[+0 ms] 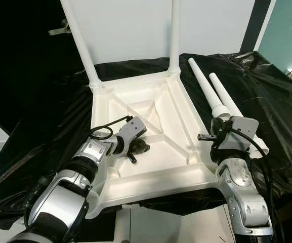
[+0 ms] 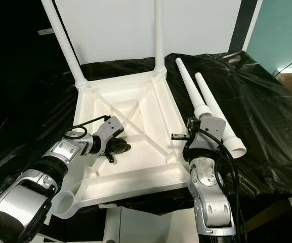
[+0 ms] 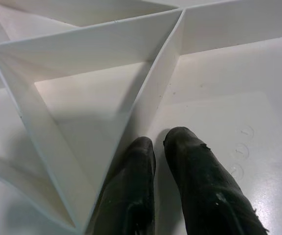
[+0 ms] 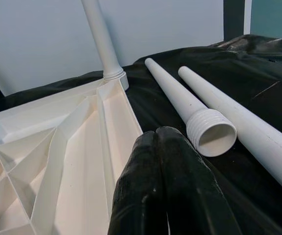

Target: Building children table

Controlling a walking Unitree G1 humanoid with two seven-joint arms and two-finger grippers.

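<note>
At centre frame: upturned white tabletop (image 1: 156,152) lying on black cloth (image 1: 267,101).
Left gripper (image 3: 162,152): fingers nearly together, resting inside tabletop ribs.
Right gripper (image 4: 155,142): fingers closed, hovering beside loose legs (image 1: 211,96).
Writing: none readable.

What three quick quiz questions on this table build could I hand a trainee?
1. True or false: two legs already stand in the upturned tabletop.
2. How many loose legs lie on the black cloth?
3. Where does the left gripper rest? A) on a loose leg B) inside the tabletop, by a rib C) on the cloth

Key: 1 true. 2 two, beside the right gripper, whose fingers are together. 3 B.
</note>
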